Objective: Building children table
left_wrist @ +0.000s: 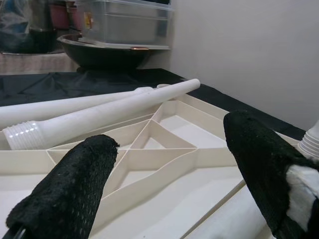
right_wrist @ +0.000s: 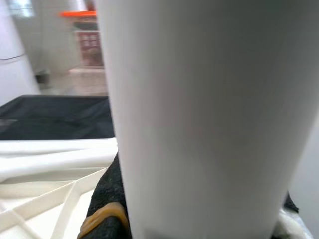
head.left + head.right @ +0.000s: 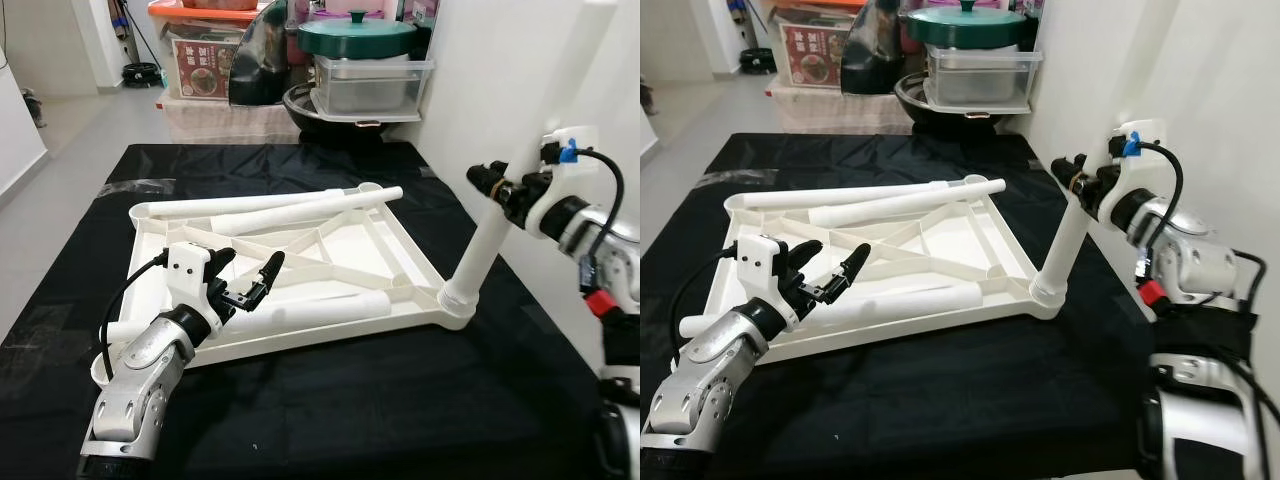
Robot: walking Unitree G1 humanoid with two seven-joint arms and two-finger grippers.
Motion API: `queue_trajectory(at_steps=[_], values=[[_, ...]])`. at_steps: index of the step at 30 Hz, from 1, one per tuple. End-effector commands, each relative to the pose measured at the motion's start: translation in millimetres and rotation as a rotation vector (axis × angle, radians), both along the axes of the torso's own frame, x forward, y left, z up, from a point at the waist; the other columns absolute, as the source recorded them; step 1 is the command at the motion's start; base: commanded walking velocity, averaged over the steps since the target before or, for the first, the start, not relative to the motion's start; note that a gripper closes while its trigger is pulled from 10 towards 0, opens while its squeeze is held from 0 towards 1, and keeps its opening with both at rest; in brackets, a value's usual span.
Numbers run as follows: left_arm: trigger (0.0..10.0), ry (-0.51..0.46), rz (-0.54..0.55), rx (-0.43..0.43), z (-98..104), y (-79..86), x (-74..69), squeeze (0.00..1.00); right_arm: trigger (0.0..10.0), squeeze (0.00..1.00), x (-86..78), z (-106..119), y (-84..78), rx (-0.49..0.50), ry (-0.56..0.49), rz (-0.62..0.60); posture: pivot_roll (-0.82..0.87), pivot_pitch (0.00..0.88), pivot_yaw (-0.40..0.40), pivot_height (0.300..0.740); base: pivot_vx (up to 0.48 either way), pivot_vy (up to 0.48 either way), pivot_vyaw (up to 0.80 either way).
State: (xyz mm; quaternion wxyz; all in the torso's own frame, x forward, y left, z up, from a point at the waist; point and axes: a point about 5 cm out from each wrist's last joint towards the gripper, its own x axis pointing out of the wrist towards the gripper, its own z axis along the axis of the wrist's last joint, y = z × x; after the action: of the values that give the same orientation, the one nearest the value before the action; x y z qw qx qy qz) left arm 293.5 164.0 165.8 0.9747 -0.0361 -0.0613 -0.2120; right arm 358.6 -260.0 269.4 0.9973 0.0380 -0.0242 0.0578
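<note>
Left eye view: one upturned tabletop (image 3: 395,250) is lying on black cloth (image 3: 330,400), three loose legs (image 3: 300,212) resting lengthwise across it. Right gripper (image 3: 492,181) is clamping one upright leg (image 3: 500,215) at its corner; left gripper (image 3: 247,277) is hovering above the tabletop, fingers apart.

A red printed label (image 3: 203,66) on a storage box in the background carries characters too small to read.

Tabletop (image 3: 300,262) upside down on cloth (image 3: 330,400). One leg (image 3: 500,215) upright in near right corner. Two legs (image 3: 300,210) lying across far side, another leg (image 3: 320,308) near front. Bins (image 3: 365,80) behind.
</note>
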Motion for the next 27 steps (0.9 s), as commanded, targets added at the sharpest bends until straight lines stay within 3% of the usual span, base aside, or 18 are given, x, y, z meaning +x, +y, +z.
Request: queue_trajectory(at_steps=[1, 4, 5, 7, 8, 10, 12, 13, 14, 15, 17, 18, 20, 21, 22, 25, 26, 27], values=[[10.0, 0.001, 0.000, 0.012, -1, 0.3, -0.2, 0.00, 0.0, 0.00, -1.4, -8, -8.0, 0.081, 0.035, -0.181, -0.01, 0.000, -0.084, 0.740, 0.000, 0.000, 0.00], [10.0, 0.000, 0.007, 0.015, -1, 0.9, 0.9, 0.00, 0.0, 0.00, -8.0, -30, 4.2, 0.048, 0.070, -0.400, 0.00, 0.000, -0.087, 0.740, 0.000, 0.000, 0.00], [10.0, 0.000, 0.007, 0.015, -1, 0.9, 0.9, 0.00, 0.0, 0.00, -8.0, -30, 4.2, 0.048, 0.070, -0.400, 0.00, 0.000, -0.087, 0.740, 0.000, 0.000, 0.00], [10.0, -0.003, 0.012, 0.014, 0, 0.5, 2.0, 0.00, 0.0, 0.00, -12.2, -45, 30.6, 0.053, 0.098, -0.420, 0.00, 0.000, -0.087, 0.740, 0.000, 0.000, 0.00], [10.0, -0.003, 0.012, 0.014, 0, 0.5, 2.0, 0.00, 0.0, 0.00, -12.2, -45, 30.6, 0.053, 0.098, -0.420, 0.00, 0.000, -0.087, 0.740, 0.000, 0.000, 0.00], [10.0, -0.005, 0.012, 0.015, 1, -0.6, 2.2, 0.00, 0.0, 0.00, -13.7, -51, 52.4, 0.068, 0.109, -0.395, 0.01, 0.000, -0.089, 0.740, 0.000, 0.000, 0.00], [10.0, -0.005, 0.012, 0.015, 1, -0.9, 2.1, 0.00, 0.0, 0.00, -13.0, -52, 60.3, 0.070, 0.113, -0.374, 0.01, 0.000, -0.089, 0.740, 0.000, 0.000, 0.00], [10.0, -0.004, 0.012, 0.017, 1, -0.3, 1.6, 0.00, 2.0, 0.00, -10.0, -51, 66.6, 0.049, 0.121, -0.331, 0.01, 0.000, -0.088, 0.740, 0.000, 0.000, 0.00], [10.0, -0.004, 0.012, 0.017, 1, -0.3, 1.6, 0.00, 2.0, 0.00, -10.0, -51, 66.6, 0.049, 0.121, -0.331, 0.01, 0.000, -0.088, 0.740, 0.000, 0.000, 0.00], [10.0, -0.003, 0.013, 0.017, 0, 0.7, 1.2, 0.00, 10.0, 0.00, -7.2, -43, 68.1, 0.047, 0.087, -0.302, 0.01, 0.000, -0.092, 0.740, 0.000, 0.000, 0.00], [10.0, -0.002, 0.015, 0.018, 0, 1.5, 0.9, 0.00, 10.0, 0.00, -5.6, -37, 67.8, 0.046, 0.060, -0.286, 0.01, 0.000, -0.094, 0.740, 0.000, 0.000, 0.00], [10.0, -0.002, 0.017, 0.017, 0, 2.1, 0.8, 0.00, 10.0, 1.00, -4.3, -30, 64.5, 0.043, 0.042, -0.284, 0.01, 0.000, -0.097, 0.740, 0.000, 0.000, 0.00], [10.0, -0.001, 0.017, 0.014, 0, 1.8, 0.5, 0.00, 10.0, 1.00, -2.2, -22, 60.2, 0.014, 0.029, -0.265, 0.00, 0.000, -0.098, 0.740, 0.000, 0.000, 0.00], [10.0, 0.000, 0.016, 0.011, -1, 1.1, 0.3, 0.00, 10.0, 0.00, -0.3, -15, 56.5, -0.032, 0.005, -0.245, 0.00, 0.000, -0.098, 0.740, 0.000, 0.000, 0.00], [10.0, 0.000, 0.009, 0.005, -1, -1.4, -0.7, 0.00, 10.0, 0.00, 2.3, 5, 53.9, -0.079, -0.068, -0.087, 0.01, 0.000, -0.103, 0.740, 0.000, 0.000, 0.00], [10.0, -0.001, 0.007, 0.005, -1, -2.1, -1.0, 0.00, 10.0, 0.00, 2.7, 12, 53.1, -0.097, -0.093, -0.009, 0.01, 0.000, -0.103, 0.740, 0.000, 0.000, 0.00], [10.0, 0.000, 0.009, 0.002, -1, -0.7, -1.5, 0.00, 10.0, 0.00, -6.6, 25, 45.3, -0.164, -0.159, 0.225, 0.00, 0.000, -0.100, 0.740, 0.000, 0.000, 0.00], [10.0, 0.000, 0.009, 0.002, -1, -0.7, -1.5, 0.00, 10.0, 0.00, -6.6, 25, 45.3, -0.164, -0.159, 0.225, 0.00, 0.000, -0.100, 0.740, 0.000, 0.000, 0.00]])
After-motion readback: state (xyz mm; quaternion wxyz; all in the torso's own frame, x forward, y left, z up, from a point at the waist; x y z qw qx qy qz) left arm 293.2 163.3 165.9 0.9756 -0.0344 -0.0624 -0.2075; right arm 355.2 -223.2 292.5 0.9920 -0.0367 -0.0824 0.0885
